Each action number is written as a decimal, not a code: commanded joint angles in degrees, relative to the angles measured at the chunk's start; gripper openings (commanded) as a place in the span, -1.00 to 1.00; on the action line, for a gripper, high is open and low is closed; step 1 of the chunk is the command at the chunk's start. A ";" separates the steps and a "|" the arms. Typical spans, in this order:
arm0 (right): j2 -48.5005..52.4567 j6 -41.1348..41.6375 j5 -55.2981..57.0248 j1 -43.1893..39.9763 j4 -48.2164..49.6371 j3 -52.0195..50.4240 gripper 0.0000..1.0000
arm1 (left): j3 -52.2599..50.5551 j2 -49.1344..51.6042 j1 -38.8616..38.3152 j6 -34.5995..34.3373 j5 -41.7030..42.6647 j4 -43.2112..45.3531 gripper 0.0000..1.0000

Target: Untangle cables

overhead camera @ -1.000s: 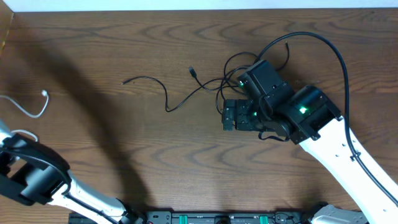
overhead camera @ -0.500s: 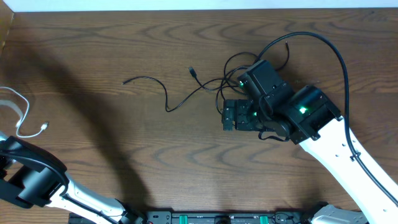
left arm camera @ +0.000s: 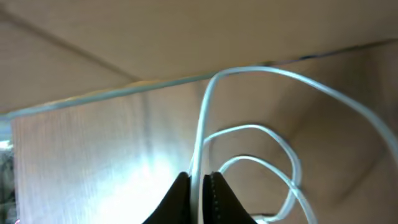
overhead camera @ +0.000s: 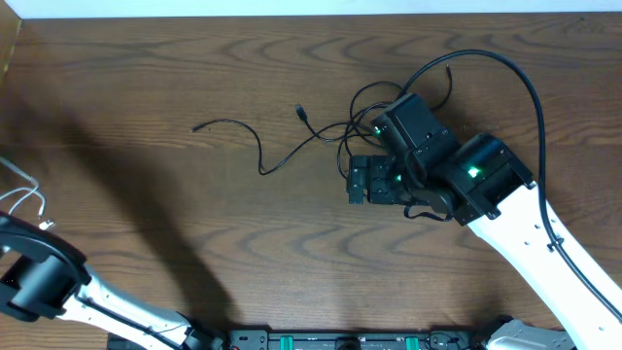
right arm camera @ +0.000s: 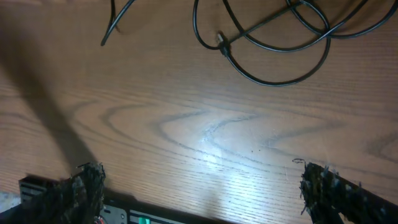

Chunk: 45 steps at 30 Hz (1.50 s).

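Overhead: black cables [overhead camera: 330, 131] lie knotted right of centre, beside the right gripper [overhead camera: 369, 182]; white cable [overhead camera: 27, 190] at far left.
Left wrist: the left gripper [left arm camera: 199, 190], nearly closed, pinches the white cable, apparently setting it aside.
Right wrist: fingers wide, empty. Next, probably, isolate one black strand.

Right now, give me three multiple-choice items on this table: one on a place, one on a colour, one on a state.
1. Where is the white cable in the overhead view?
A. centre
B. top right corner
C. far left edge

2. What colour are the tangled cables by the right tool?
A. white
B. black
C. red

3. How do the right tool's jaws stand?
A. wide open, empty
B. shut on a cable
C. shut, empty

Answers:
1. C, it loops at the left edge.
2. B, all their loops are dark.
3. A, its fingers stand far apart with only table between them.
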 commanded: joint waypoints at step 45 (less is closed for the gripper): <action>0.02 -0.83 0.90 0.28 -0.02 0.31 0.98 | -11.30 1.81 -9.64 10.08 7.10 4.63 0.39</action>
